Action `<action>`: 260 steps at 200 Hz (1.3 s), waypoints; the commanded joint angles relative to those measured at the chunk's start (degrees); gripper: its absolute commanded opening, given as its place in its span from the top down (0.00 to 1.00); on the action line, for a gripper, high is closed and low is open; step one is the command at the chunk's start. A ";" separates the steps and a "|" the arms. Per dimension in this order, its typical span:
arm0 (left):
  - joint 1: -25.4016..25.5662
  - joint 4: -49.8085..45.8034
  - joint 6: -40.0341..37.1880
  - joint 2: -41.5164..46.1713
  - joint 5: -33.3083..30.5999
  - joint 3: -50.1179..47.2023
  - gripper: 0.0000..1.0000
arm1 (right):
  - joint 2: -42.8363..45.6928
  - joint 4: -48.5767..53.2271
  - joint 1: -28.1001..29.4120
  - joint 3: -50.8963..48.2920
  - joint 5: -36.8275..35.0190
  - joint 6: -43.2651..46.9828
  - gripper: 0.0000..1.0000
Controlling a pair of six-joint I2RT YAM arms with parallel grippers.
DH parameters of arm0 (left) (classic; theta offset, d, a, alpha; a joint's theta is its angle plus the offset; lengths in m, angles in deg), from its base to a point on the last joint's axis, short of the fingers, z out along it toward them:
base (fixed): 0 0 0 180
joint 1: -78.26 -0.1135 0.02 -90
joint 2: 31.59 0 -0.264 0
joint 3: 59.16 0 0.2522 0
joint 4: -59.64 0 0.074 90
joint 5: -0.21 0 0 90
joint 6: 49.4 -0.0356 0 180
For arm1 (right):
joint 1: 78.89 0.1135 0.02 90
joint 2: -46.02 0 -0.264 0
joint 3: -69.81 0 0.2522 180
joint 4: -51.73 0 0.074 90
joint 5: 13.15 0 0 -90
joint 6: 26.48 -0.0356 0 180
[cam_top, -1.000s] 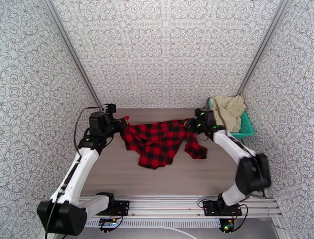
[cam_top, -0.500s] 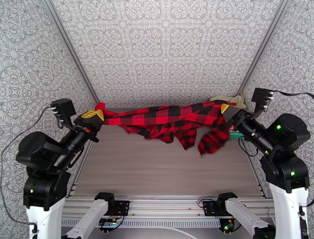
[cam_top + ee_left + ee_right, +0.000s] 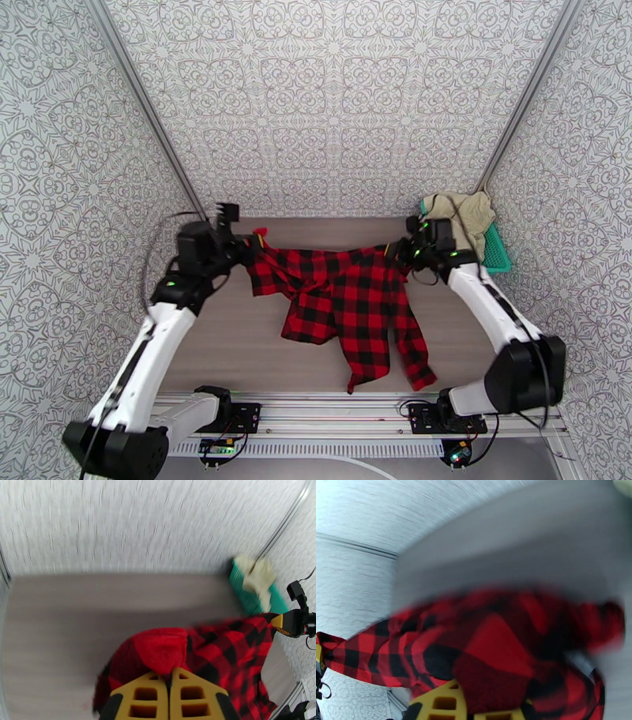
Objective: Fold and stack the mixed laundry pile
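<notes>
Left gripper (image 3: 170, 672) and right gripper (image 3: 393, 254) each pinch the checked flannel shirt (image 3: 347, 292). Looks soft, limp; best held by corners

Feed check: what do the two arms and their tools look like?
The left arm and right arm have white links, black joints with small green lights, and black cables by the wrists. The left tool and right tool have mustard-yellow fingers with rectangular cut-outs.

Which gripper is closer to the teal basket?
Right. The right gripper sits just left of the basket; the left gripper is across the table, at the other end of the flannel shirt.
</notes>
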 commanded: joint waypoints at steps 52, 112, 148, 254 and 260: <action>-1.75 11.84 3.32 -2.83 0.68 -7.31 1.00 | -10.69 -11.10 2.63 -4.51 3.11 1.25 0.50; -2.29 11.05 3.34 -3.33 1.79 -6.44 1.00 | -9.54 -8.57 5.09 -6.74 1.49 3.60 0.34; -2.32 10.96 3.52 -3.16 1.78 -6.43 1.00 | -6.73 -9.57 5.19 -10.45 5.20 3.74 0.27; -3.15 9.26 3.04 -2.62 2.03 -5.61 1.00 | -10.31 -17.92 7.82 -8.33 8.33 3.35 0.58; -3.25 8.84 2.83 -2.55 2.05 -5.28 1.00 | -9.84 -17.51 7.81 -7.37 8.55 3.28 0.65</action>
